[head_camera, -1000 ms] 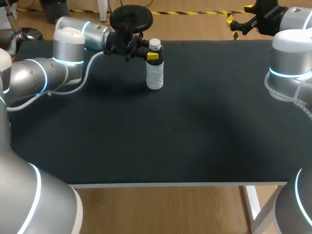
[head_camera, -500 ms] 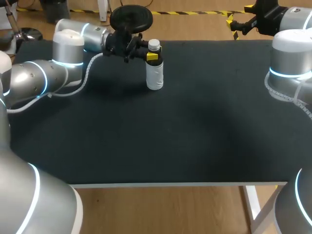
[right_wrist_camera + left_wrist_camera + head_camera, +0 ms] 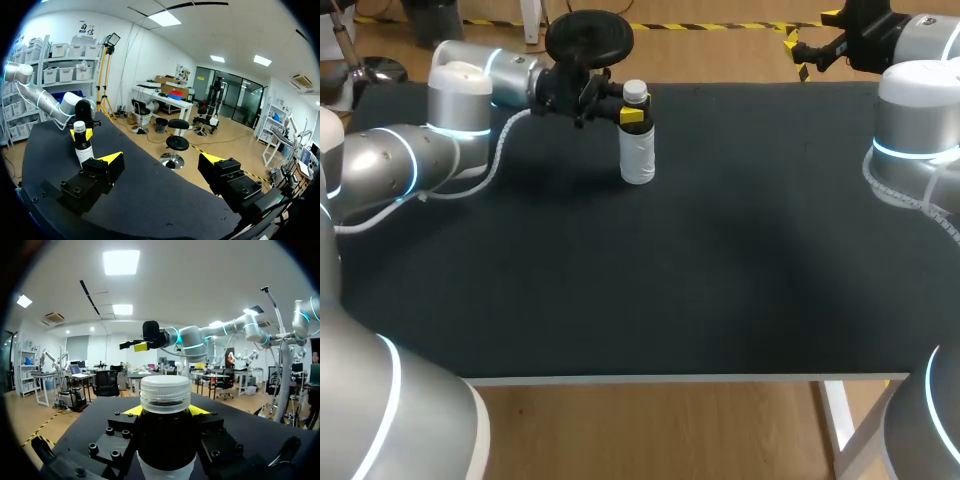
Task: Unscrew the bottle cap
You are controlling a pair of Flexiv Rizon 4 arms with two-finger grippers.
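A dark bottle with a white cap stands upright on the black table, far back and left of the middle. My left gripper comes in level from the left and is shut on the bottle just under the cap. In the left wrist view the cap rises between the two yellow tips of that gripper. My right gripper hangs open and empty over the table's far right edge, well away from the bottle. The right wrist view has the bottle off to the left of the open right gripper.
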